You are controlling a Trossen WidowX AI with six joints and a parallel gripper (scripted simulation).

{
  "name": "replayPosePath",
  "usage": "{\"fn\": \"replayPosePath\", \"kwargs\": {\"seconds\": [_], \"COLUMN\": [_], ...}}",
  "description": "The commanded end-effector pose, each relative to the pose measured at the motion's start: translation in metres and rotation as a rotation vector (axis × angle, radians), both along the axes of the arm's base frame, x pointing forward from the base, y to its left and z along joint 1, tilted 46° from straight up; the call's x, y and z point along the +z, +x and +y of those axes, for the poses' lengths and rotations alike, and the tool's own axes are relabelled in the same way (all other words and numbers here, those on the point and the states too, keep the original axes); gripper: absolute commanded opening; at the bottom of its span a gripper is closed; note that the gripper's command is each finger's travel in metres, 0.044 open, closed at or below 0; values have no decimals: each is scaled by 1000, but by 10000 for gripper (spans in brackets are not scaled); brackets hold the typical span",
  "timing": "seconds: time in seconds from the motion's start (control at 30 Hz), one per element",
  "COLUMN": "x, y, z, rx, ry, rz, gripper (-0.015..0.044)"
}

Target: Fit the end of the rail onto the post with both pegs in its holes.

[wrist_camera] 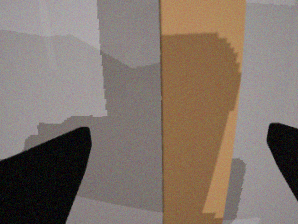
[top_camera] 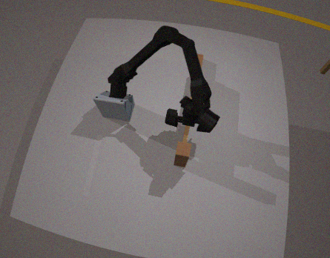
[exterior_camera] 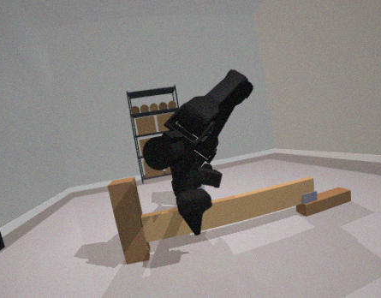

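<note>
The long wooden rail point(top_camera: 186, 133) point(exterior_camera: 257, 201) point(wrist_camera: 200, 100) runs from the post to the low footboard block point(top_camera: 200, 60) point(exterior_camera: 330, 201). Its far end is in the grey bracket point(exterior_camera: 309, 197). Its near end meets the upright wooden post point(top_camera: 183, 148) point(exterior_camera: 127, 223) with no gap that I can see in the exterior view, and is raised off the table; the rail looks about level. No peg shows; the pegs and holes are hidden. My gripper point(top_camera: 189, 124) point(exterior_camera: 202, 207) point(wrist_camera: 180, 134) is open wide, one finger on each side of the rail near the post, clear of it in the wrist view.
The arm's grey base point(top_camera: 113, 107) stands to the left of the rail in the top view. A shelf rack point(exterior_camera: 153, 91) stands far behind, near the wall. Shadows of the arm fall over the table and the rail.
</note>
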State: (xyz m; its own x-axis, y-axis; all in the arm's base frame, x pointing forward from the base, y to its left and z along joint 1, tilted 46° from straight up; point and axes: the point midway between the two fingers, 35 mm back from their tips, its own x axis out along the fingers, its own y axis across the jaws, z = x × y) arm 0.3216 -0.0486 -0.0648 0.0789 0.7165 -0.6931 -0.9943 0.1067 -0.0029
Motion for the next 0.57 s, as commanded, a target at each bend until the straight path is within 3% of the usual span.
{"fn": "replayPosePath", "kwargs": {"seconds": [0.0, 0.1, 0.53], "x": [20, 42, 42], "y": [1, 0, 0], "z": [-1, -1, -1], "rx": [-4, -8, -8], "ry": [-5, -8, -8], "rz": [-6, -7, -7], "gripper": [440, 440, 440]}}
